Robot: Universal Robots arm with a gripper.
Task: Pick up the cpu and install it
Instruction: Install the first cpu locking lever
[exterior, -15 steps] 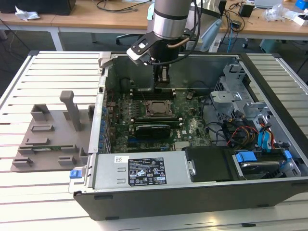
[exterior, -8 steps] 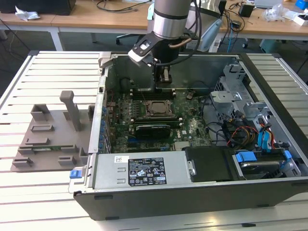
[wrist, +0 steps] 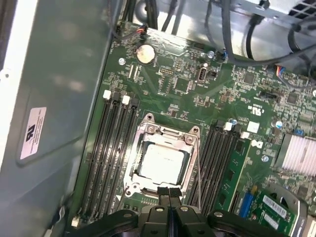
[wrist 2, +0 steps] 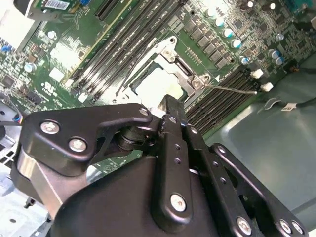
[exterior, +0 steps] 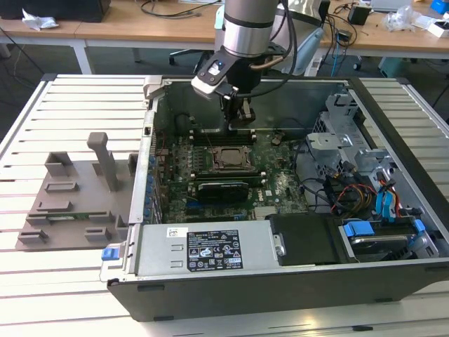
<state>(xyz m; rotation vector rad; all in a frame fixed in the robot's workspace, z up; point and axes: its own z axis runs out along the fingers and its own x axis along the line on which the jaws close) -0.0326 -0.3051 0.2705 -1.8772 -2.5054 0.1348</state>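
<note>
The cpu lies flat inside the metal socket frame on the green motherboard, its pale silver top showing. In the second wrist view the cpu sits just beyond my fingertips. My gripper hovers over the socket's edge with both fingers pressed together and nothing between them. In the exterior view the gripper hangs inside the open computer case, a little above and behind the socket.
Memory slots flank the socket on both sides. A thin socket lever sticks out sideways. Drive bays and cables fill the case at the exterior view's right. A grey plastic tray rests on the slatted table at the left.
</note>
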